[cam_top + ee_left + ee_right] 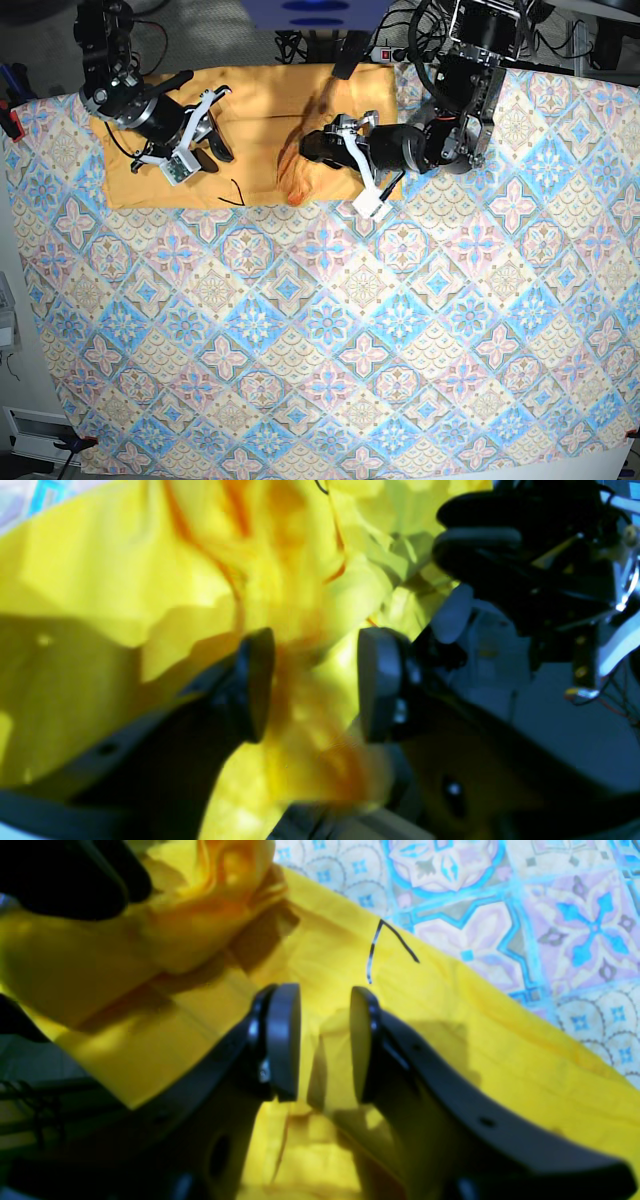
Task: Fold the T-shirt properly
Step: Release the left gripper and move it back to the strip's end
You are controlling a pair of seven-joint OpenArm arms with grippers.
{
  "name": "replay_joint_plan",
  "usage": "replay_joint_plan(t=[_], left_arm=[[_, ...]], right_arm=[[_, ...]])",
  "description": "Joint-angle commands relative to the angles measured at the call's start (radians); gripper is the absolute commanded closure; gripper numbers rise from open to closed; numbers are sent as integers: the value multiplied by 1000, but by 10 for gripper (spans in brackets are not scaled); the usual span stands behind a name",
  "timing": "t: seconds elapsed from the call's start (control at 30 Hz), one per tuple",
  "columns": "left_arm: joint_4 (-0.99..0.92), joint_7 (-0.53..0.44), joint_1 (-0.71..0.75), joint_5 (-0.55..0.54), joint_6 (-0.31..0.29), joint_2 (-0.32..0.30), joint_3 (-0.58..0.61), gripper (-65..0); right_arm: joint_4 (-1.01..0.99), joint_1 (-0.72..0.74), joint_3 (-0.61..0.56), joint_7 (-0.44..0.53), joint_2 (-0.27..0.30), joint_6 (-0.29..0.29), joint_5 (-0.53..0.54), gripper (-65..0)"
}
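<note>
Mid-fold: T-shirt (pixel 260 110) spread at tablecloth (pixel 330 330) far edge. Left gripper (pixel 315 685) parted around bunched cloth, grip uncertain. Right gripper (pixel 325 1040) part-open above flat cloth, holding nothing. Next: probably flatten centre bunch.

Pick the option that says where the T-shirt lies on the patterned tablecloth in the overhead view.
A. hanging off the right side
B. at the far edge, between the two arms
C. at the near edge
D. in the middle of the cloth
B: the base view shows the T-shirt spread along the top edge of the tablecloth, with an arm at either end.
</note>
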Motion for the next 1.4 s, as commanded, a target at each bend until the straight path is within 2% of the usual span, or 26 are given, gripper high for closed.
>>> replay_joint_plan(t=[0.0,0.13,0.27,0.33,0.53,0.6,0.73,0.8,0.87,1.03,1.27,1.37], left_arm=[[34,-13,-12,-20,-26,0,-2,-314],[97,-12,-6,-22,-64,-18,-10,-338],[125,-18,-3,-20,-64,-61,-14,-337],[126,-18,13,-20,-64,-81,-37,-337],[117,-21,62,-2,-63,-97,-117,-334],[117,-17,65,-8,-63,-97,-116,-300],[119,-18,105,-8,-63,-106,-152,-185],[119,-18,133,-11,-63,-110,-186,-156],[119,-18,154,-11,-63,-112,-223,-155],[117,-12,206,-5,-63,-112,-332,-229],[11,-21,195,-5,-64,-107,-335,-407],[-30,-21,171,-3,-66,-104,-333,-451]], right_arm=[[20,3,4,24,9,1,16,-161],[21,3,4,24,9,1,16,-161],[23,3,13,25,8,0,16,-161],[24,-2,55,25,6,0,16,-161],[46,-3,125,25,5,0,19,-161],[46,-3,125,25,5,0,19,-161],[46,-3,125,25,5,0,19,-161],[46,-3,125,25,5,0,21,-161],[46,-3,125,25,5,0,21,-161],[43,-2,124,25,5,0,21,-161],[40,0,118,24,5,0,21,-161],[40,0,118,24,5,0,21,-161]])
